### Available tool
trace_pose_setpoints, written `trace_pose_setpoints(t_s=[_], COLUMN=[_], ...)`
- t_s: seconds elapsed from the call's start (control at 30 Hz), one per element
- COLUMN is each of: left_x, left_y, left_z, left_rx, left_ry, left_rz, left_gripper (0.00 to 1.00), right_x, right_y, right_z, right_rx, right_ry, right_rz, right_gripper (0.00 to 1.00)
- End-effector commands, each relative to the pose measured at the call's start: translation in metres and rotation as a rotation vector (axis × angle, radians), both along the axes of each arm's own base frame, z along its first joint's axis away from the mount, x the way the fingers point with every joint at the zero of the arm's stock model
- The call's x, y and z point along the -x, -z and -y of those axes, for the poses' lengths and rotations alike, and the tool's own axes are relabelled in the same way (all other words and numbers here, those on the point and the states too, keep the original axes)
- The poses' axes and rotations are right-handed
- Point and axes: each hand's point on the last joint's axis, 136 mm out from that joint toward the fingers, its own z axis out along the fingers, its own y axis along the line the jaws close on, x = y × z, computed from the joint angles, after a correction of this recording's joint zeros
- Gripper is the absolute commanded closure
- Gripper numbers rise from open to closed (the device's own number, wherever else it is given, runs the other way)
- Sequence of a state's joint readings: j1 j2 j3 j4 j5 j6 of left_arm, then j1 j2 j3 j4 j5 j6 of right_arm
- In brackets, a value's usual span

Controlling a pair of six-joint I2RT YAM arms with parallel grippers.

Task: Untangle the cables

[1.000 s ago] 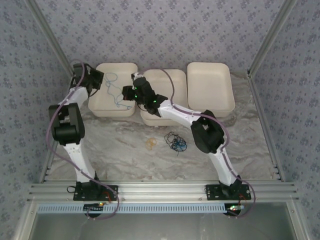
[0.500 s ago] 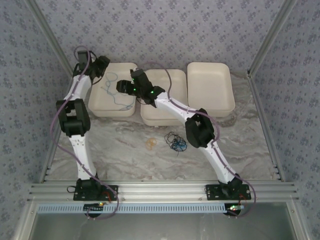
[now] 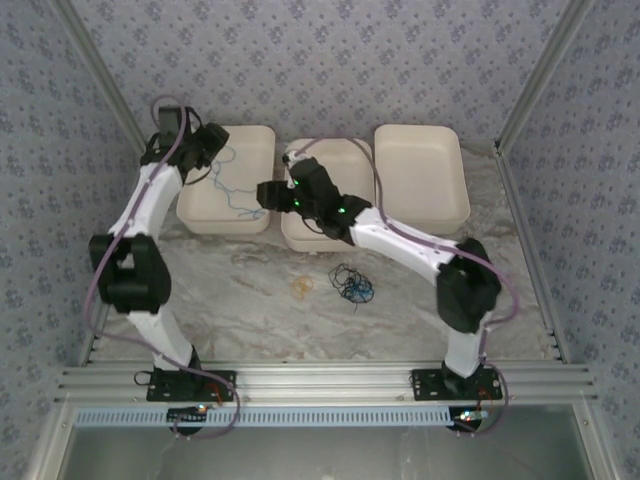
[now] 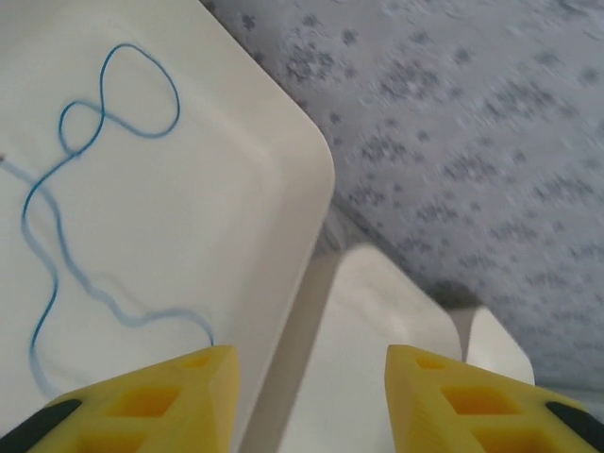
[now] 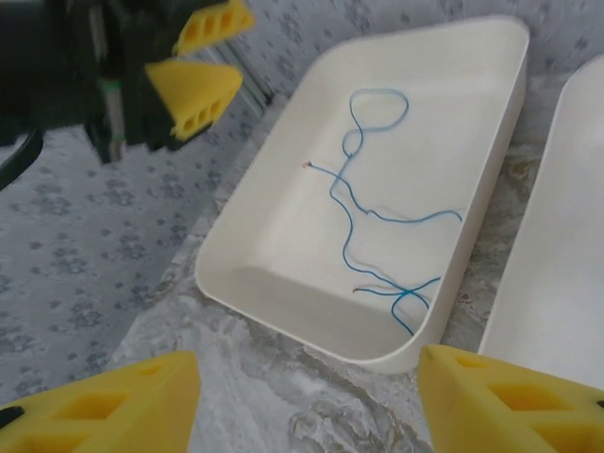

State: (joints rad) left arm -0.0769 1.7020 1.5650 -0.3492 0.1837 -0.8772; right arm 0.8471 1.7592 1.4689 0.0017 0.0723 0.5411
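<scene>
Left claw (image 4: pixel 310 366), tray (image 4: pixel 241 189) with blue cable (image 4: pixel 176 99)

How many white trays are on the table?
3, in a row at the far side: left tray with a blue cable, middle tray partly under the right arm, right tray. None seems hidden.

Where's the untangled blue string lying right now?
The thin blue cord lies loose inside the leftmost cream tray, at the table's far left, beside the left claw.
</scene>
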Motion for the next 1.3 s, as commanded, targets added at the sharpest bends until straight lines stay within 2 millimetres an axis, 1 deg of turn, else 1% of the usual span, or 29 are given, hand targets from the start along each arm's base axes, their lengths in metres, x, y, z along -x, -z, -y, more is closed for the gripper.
trace_pose_setpoints(t_s=[0.0,0.03,0.07,0.1,0.13,0.17,0.23,0.3,0.33,0.37,0.43,0.53,0.6,0.67,0.77,0.87,0.9,0.93,1.0,1.03,1.13,1.17,1.27], left_x=[0.067,0.09,0.115,0.137,0.16,0.185,0.226,0.257,0.269,0.28,0.291,0.296,0.295,0.291,0.285,0.277,0.275,0.274,0.272,0.272,0.266,0.264,0.258], left_y=[0.01,0.019,0.032,0.044,0.06,0.081,0.121,0.153,0.165,0.174,0.187,0.21,0.219,0.224,0.229,0.233,0.236,0.239,0.244,0.245,0.235,0.228,0.204], left_z=[0.02,0.038,0.055,0.067,0.08,0.089,0.103,0.122,0.134,0.144,0.155,0.154,0.154,0.158,0.16,0.17,0.172,0.173,0.176,0.175,0.171,0.169,0.163], left_rx=[-0.055,-0.068,-0.103,-0.15,-0.199,-0.241,-0.252,-0.204,-0.171,-0.16,-0.191,-0.248,-0.249,-0.232,-0.252,-0.235,-0.238,-0.242,-0.237,-0.232,-0.249,-0.259,-0.27], left_ry=[0.029,0.084,0.135,0.172,0.214,0.242,0.284,0.339,0.369,0.394,0.425,0.417,0.4,0.396,0.39,0.395,0.399,0.401,0.399,0.393,0.375,0.369,0.365], left_rz=[-0.06,-0.067,-0.086,-0.107,-0.137,-0.192,-0.289,-0.35,-0.374,-0.395,-0.428,-0.488,-0.496,-0.483,-0.496,-0.489,-0.496,-0.505,-0.51,-0.507,-0.46,-0.437,-0.359], left_gripper=[0.63,0.67,0.68,0.68,0.69,0.69,0.68,0.62,0.59,0.56,0.52,0.52,0.52,0.52,0.54,0.57,0.58,0.62,0.73,0.8,0.98,1.0,1.0], right_x=[0.022,0.033,0.044,0.052,0.062,0.071,0.088,0.104,0.111,0.118,0.128,0.138,0.142,0.145,0.146,0.146,0.146,0.146,0.146,0.146,0.146,0.146,0.147], right_y=[0.001,0.009,0.027,0.037,0.045,0.054,0.065,0.07,0.074,0.073,0.075,0.073,0.07,0.066,0.062,0.061,0.061,0.062,0.065,0.066,0.068,0.07,0.069], right_z=[0.028,0.037,0.05,0.06,0.074,0.087,0.108,0.124,0.13,0.135,0.143,0.153,0.157,0.16,0.164,0.163,0.162,0.162,0.162,0.162,0.161,0.161,0.16], right_rx=[0.053,0.074,0.108,0.125,0.137,0.148,0.158,0.153,0.152,0.143,0.134,0.12,0.108,0.084,0.076,0.075,0.074,0.075,0.074,0.07,0.063,0.063,0.062], right_ry=[0.053,0.055,0.058,0.066,0.074,0.086,0.101,0.101,0.098,0.092,0.092,0.1,0.098,0.108,0.111,0.107,0.107,0.108,0.111,0.109,0.106,0.107,0.101], right_rz=[0.086,0.077,0.046,0.021,0.001,-0.02,-0.058,-0.077,-0.085,-0.085,-0.093,-0.089,-0.081,-0.084,-0.077,-0.074,-0.075,-0.076,-0.081,-0.083,-0.088,-0.091,-0.09], right_gripper=[0.38,0.4,0.42,0.44,0.45,0.46,0.46,0.46,0.46,0.45,0.45,0.45,0.46,0.46,0.46,0.47,0.47,0.47,0.47,0.47,0.47,0.48,0.49])
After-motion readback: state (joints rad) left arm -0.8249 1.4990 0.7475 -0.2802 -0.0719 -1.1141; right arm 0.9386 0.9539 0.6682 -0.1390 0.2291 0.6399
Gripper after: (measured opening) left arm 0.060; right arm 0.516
